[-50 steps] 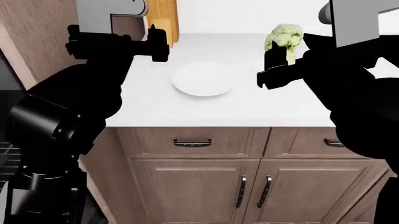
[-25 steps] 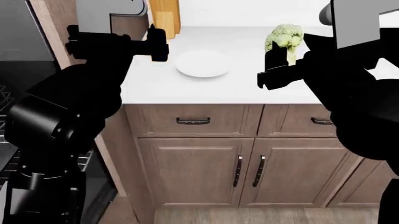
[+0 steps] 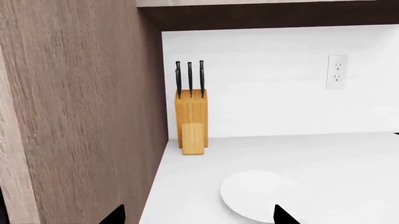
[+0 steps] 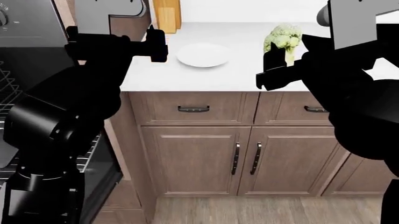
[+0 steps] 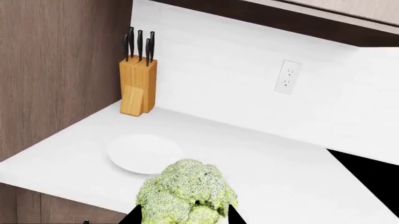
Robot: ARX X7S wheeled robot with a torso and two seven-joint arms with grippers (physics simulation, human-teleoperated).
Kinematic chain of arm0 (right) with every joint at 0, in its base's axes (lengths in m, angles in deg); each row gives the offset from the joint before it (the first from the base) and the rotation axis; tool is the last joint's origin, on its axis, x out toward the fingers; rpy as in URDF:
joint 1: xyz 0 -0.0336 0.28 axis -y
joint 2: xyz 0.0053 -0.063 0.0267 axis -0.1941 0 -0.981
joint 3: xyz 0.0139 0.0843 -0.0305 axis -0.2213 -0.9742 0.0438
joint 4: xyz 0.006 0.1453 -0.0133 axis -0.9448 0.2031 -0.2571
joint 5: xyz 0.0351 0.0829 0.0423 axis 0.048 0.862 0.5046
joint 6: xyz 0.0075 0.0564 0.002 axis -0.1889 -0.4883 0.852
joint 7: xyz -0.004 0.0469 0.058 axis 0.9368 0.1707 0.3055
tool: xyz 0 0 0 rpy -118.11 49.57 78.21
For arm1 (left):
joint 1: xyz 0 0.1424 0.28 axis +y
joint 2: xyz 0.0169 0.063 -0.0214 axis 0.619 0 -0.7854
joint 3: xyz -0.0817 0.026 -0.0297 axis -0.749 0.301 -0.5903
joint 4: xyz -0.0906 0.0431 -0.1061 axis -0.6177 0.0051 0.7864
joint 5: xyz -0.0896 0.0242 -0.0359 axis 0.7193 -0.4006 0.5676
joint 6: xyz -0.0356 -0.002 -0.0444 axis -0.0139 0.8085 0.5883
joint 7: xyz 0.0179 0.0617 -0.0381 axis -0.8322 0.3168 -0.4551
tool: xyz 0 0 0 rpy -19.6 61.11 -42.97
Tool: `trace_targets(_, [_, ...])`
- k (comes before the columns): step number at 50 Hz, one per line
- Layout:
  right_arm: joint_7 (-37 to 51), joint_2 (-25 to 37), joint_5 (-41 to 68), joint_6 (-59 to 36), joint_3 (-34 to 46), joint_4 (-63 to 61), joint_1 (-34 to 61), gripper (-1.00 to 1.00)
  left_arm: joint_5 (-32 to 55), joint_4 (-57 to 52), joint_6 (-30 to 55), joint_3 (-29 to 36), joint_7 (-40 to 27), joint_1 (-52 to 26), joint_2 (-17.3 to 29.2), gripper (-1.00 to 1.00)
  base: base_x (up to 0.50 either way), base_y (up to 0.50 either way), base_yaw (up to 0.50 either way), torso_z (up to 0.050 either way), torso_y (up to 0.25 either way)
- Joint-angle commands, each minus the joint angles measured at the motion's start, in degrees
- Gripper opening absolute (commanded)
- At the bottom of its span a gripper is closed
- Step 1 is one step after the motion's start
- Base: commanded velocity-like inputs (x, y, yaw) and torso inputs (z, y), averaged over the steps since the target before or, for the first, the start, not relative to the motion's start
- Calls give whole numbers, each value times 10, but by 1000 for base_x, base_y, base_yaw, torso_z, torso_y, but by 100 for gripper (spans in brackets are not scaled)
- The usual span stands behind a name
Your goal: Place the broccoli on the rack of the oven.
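- The right hand point(image 4: 277, 70), at the right of the head view, is closed on the broccoli point(image 4: 284, 38), gripping its pale stalk so the green crown stands above the black fingers.
- In the right wrist view the broccoli point(image 5: 187, 190) fills the lower middle of the frame, held up in the air above the white worktop point(image 5: 274, 163).
- The left hand point(image 4: 149, 44), upper left of the head view, carries nothing; how wide its fingers stand cannot be told.
- The oven point(image 4: 25, 51) shows only at the far left edge of the head view: a strip of steel panel, a dark cavity and a few thin wires of the rack point(image 4: 7, 88).
- A white plate point(image 4: 203, 54) lies bare on the worktop, and a wooden knife block point(image 4: 166, 14) stands at the back beside a tall brown cabinet side point(image 3: 81, 116).
- Risk: the grip is on a thin stalk, so a quick swing toward the oven could probably tip or drop the floret.
- Risk: the left arm sits between the broccoli and the oven, so a direct reach across may bump it.
- Room: the air above the worktop looks open; the tall cabinet side and the oven opening's edges are the tight spots on the left.
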Motion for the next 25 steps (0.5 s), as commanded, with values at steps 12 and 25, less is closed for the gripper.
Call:
trace_targets(12, [2, 3, -1, 0, 20, 6, 7, -100, 4, 2, -6, 1, -2, 4, 5, 100, -13, 283, 0, 0, 0])
trace_targets(25, [5, 8, 5, 6, 19, 4, 3, -100, 7, 1, -6, 6, -4, 2, 4, 100, -52, 500, 0, 0, 0])
